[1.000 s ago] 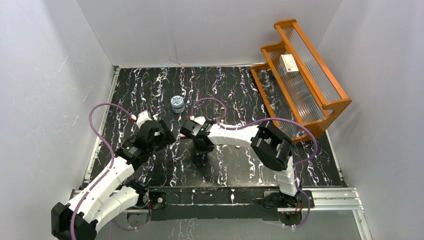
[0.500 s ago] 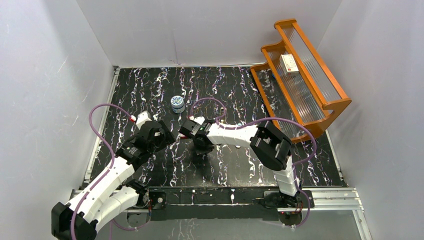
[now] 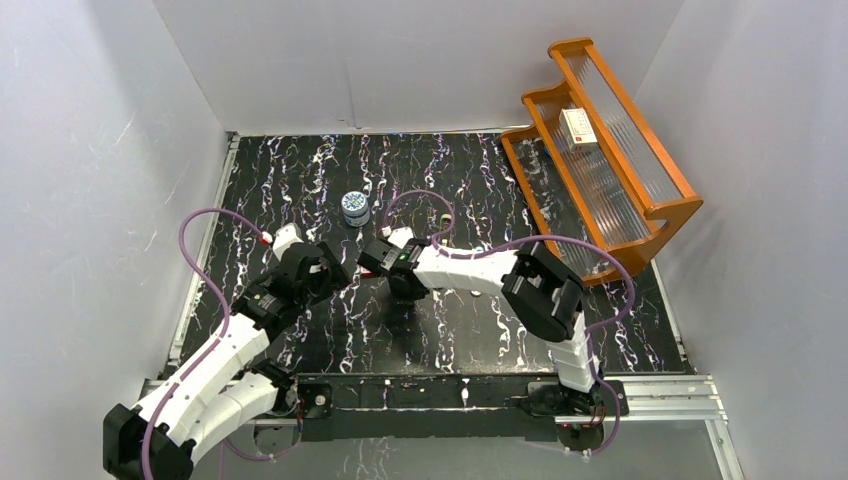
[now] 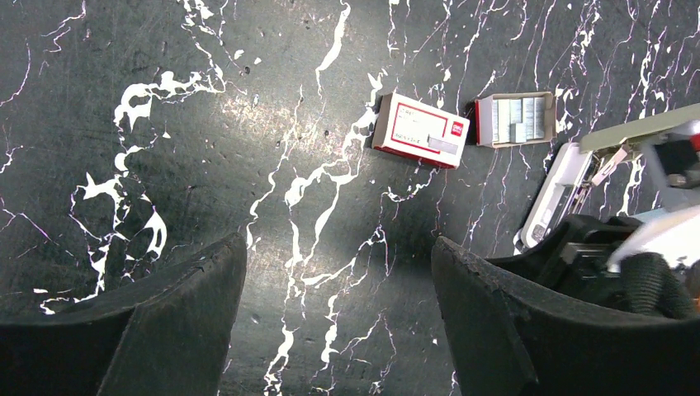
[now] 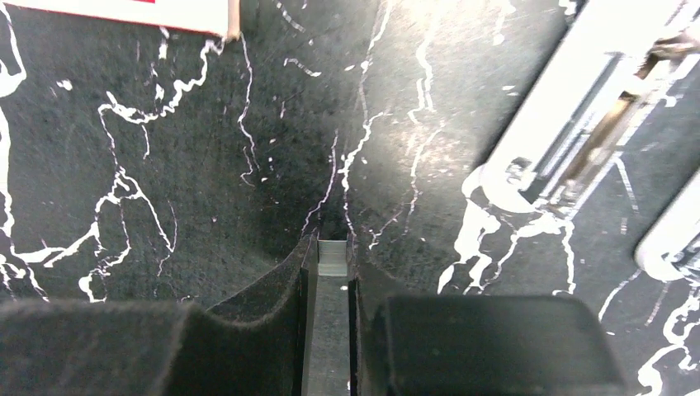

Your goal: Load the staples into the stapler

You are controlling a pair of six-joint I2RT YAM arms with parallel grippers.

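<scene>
In the left wrist view the red-and-white sleeve (image 4: 421, 130) lies on the mat beside the small grey tray of staples (image 4: 516, 120). The cream stapler (image 4: 555, 198) lies open just right of them, its top arm (image 4: 640, 132) swung up. My left gripper (image 4: 338, 322) is open and empty, hovering above bare mat short of the sleeve. My right gripper (image 5: 333, 256) is shut on a thin grey strip of staples (image 5: 333, 266), just above the mat. The open stapler's metal rail (image 5: 578, 124) is up and to its right. The sleeve's edge (image 5: 124, 12) shows at top left.
A round blue-and-white tin (image 3: 354, 206) stands behind the grippers. A wooden rack (image 3: 640, 210) at the back right holds a white box (image 3: 577, 126). Both grippers (image 3: 335, 272) (image 3: 400, 288) work close together at the mat's middle.
The right gripper has shifted slightly and closed on the strip. The left arm has barely moved.
</scene>
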